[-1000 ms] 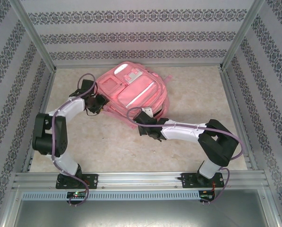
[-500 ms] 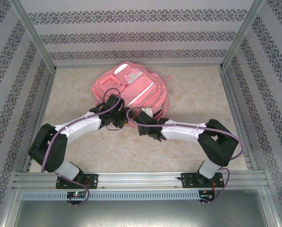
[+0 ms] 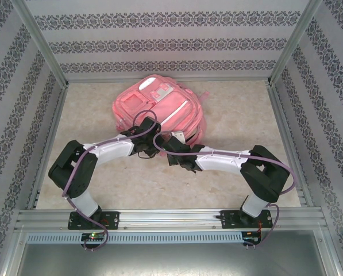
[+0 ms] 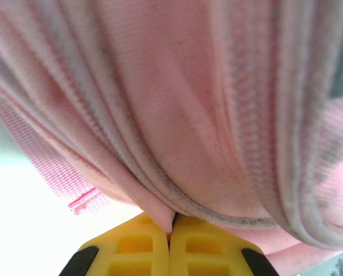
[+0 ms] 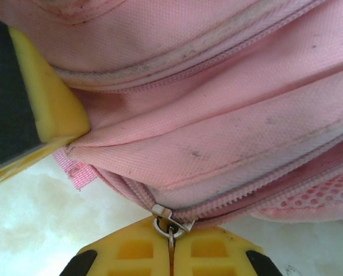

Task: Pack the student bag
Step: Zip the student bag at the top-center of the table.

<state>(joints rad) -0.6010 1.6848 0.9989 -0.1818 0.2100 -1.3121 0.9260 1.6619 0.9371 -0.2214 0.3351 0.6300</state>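
The left arm (image 3: 111, 150) and the right arm (image 3: 223, 160) are built the same: smooth white links between thick black joint housings. A thin purple cable (image 3: 293, 179) runs along each arm in loose loops. Each arm stands on a black base plate (image 3: 92, 219). The left gripper (image 4: 170, 227) has yellow plastic fingers (image 4: 139, 250) with square recesses and black outer corners.

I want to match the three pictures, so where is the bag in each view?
Top external: bag lies mid-frame, toward the far side of the table.
Left wrist: bag spans top and middle; left gripper pinches a fold.
Right wrist: bag crosses the upper half; right gripper holds its zip pull.
Shared landmark: the pale table beside the bag's edge.
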